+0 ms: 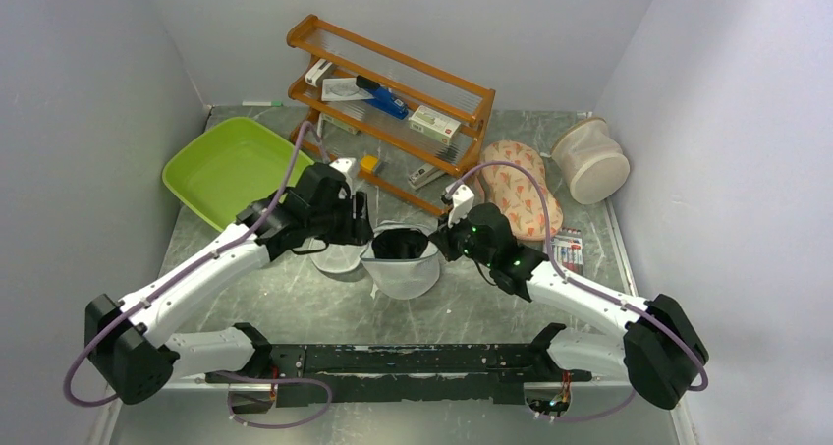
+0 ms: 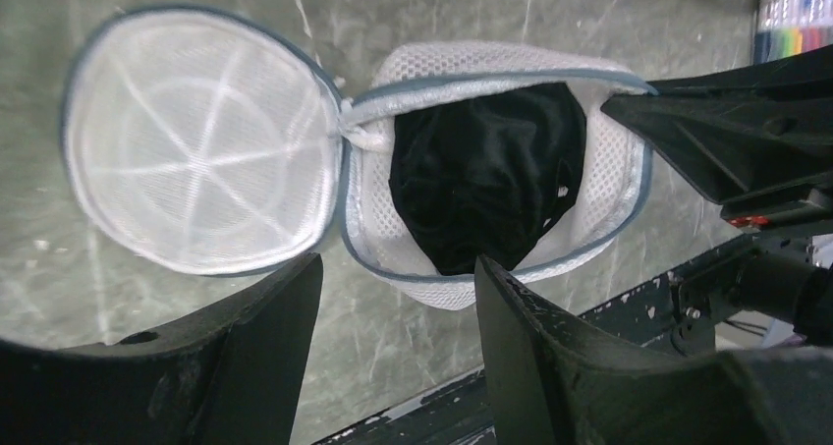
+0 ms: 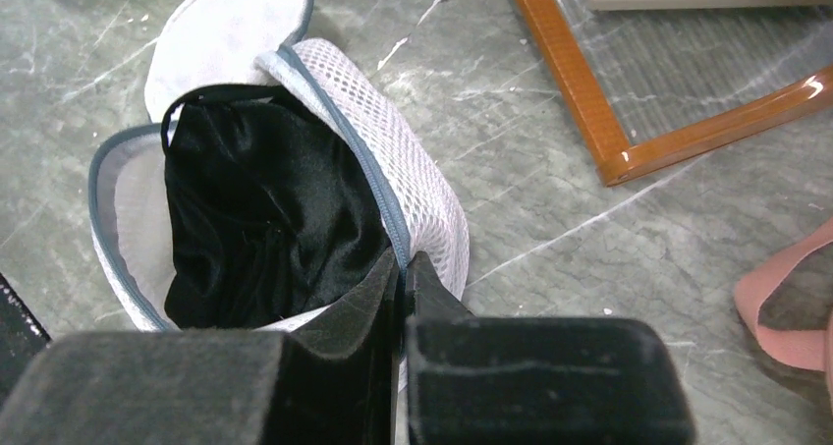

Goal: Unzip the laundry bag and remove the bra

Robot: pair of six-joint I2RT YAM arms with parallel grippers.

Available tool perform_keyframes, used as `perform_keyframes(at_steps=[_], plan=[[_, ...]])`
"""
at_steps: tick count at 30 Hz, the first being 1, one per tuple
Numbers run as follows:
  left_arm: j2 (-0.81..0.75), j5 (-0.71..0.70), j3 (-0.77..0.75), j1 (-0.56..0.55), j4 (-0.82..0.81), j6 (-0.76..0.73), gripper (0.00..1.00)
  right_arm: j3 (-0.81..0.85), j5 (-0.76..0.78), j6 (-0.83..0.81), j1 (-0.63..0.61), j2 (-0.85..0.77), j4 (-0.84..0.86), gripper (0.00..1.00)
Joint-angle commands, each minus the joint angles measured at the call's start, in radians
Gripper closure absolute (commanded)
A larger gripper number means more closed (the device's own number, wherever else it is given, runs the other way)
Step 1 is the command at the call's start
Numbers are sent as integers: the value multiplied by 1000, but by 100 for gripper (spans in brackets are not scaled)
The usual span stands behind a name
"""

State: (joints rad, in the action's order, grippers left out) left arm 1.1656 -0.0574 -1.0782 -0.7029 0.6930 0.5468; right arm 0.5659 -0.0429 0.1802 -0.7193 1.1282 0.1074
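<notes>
The white mesh laundry bag [image 1: 405,276] stands unzipped at the table's centre, its disc lid [image 1: 337,256] flipped open to the left. The black bra [image 1: 398,244] lies inside it. My left gripper [image 1: 359,219] is open and empty above the bag's left side; in the left wrist view [image 2: 398,263] it hovers over the near rim, with the lid [image 2: 196,160], bag [image 2: 614,170] and bra [image 2: 481,180] below. My right gripper [image 1: 447,239] is shut on the bag's right rim. In the right wrist view [image 3: 403,263] it pinches the grey zip edge of the bag [image 3: 417,185] beside the bra [image 3: 265,209].
A green tray [image 1: 231,165] sits at the back left and a wooden rack [image 1: 393,101] with small boxes behind the bag. An orange-patterned pouch [image 1: 521,185], a beige mesh cylinder [image 1: 589,160] and a pack of markers [image 1: 568,249] lie on the right.
</notes>
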Motion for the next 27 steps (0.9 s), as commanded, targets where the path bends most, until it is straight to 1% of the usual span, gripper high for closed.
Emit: perform_keyframes(at_steps=[1,4,7,8,10,12,15,17,18,21,23,25,27], plan=[[15,135,92,3,-188,63,31,-56,-31,2,4,-18,115,100],[31,104,108,5,-228,78,28,-58,-32,1,3,-14,115,100],[60,138,119,5,-284,85,29,-88,-41,9,4,-27,150,100],[69,155,125,5,-306,91,31,-96,-45,9,4,-33,157,100],[93,182,134,5,-340,101,38,-109,-49,8,3,-40,168,100],[123,166,129,5,-329,99,42,-125,-50,7,3,-47,185,100],[160,109,94,4,-264,92,36,-137,-42,7,4,-54,201,100],[172,99,85,4,-247,77,36,-149,-44,9,4,-61,213,100],[175,98,84,3,-241,75,37,-158,-46,9,4,-63,227,100],[179,111,98,5,-232,84,46,-169,-51,10,4,-66,241,100],[176,131,121,2,-244,94,50,-174,-54,8,4,-69,246,100],[174,135,129,-1,-253,92,56,-178,-57,9,3,-72,253,100],[173,122,127,-2,-252,88,58,-181,-63,8,4,-73,261,100]])
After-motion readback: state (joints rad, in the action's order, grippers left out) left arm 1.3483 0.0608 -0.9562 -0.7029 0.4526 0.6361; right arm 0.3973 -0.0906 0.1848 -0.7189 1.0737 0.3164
